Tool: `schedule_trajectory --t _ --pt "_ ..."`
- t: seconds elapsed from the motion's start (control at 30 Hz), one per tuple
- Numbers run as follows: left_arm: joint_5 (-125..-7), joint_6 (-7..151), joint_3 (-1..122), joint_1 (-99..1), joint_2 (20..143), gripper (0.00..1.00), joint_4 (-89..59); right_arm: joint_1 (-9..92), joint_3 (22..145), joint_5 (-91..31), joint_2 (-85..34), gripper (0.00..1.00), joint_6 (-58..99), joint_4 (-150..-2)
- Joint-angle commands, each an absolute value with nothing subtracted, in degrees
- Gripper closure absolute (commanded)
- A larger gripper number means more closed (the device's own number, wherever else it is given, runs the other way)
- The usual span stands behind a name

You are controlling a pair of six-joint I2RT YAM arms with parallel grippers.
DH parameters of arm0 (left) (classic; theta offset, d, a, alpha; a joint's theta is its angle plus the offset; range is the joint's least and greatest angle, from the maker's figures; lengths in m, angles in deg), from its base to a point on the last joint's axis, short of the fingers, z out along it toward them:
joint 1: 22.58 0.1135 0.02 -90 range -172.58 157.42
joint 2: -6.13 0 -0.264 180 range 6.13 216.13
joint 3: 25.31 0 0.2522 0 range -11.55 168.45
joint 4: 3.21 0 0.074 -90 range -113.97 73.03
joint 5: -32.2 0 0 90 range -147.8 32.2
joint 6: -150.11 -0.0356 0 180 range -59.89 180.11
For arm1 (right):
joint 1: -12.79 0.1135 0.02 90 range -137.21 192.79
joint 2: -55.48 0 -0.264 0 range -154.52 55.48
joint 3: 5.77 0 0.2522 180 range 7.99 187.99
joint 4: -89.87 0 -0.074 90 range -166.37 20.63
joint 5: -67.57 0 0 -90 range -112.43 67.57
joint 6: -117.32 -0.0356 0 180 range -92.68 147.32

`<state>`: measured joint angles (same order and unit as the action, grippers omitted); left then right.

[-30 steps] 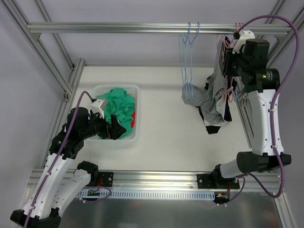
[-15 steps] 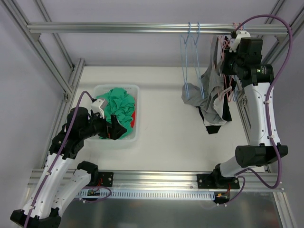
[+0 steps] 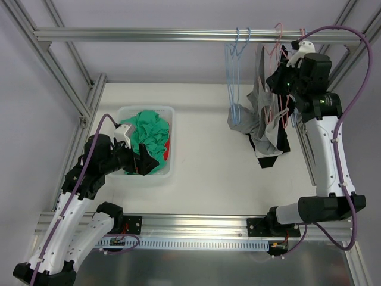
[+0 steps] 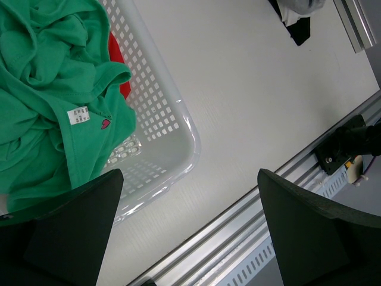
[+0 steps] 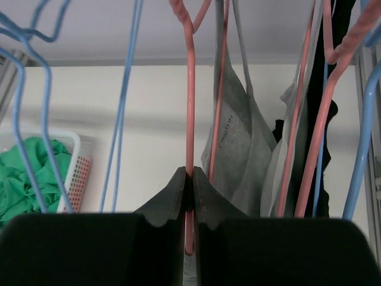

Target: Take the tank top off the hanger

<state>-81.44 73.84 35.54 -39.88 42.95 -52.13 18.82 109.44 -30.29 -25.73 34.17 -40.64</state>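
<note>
Up close, right fingers (image 5: 171,204) pinching pink hanger (image 5: 190,107)

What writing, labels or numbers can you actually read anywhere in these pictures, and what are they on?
White tag sewn on the green garment: a few lines of tiny print, too small to read.
Grey tank top: a faint line of print on the fabric, too blurred to read.
Nothing else carries text, so there are no words or numbers that can be quoted.

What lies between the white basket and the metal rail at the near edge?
Bare tabletop separates basket and rail, per the left wrist view.
</note>
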Motion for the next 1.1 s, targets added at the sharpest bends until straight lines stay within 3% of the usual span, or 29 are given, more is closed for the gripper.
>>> schedule_trajectory --t 0.0,0.43,1.07 --pt "-82.76 73.03 35.21 -40.33 42.08 0.01 -50.63 19.12 108.36 -34.03 -20.64 1.00 30.57 -54.21" --pt "-82.32 73.03 35.21 -40.33 41.46 0.01 -50.55 19.12 106.43 -37.46 -17.13 1.00 28.02 -57.47" --pt "-82.41 73.03 35.21 -40.33 40.84 0.01 -50.54 17.80 89.56 -39.13 2.56 1.00 20.55 -64.24"
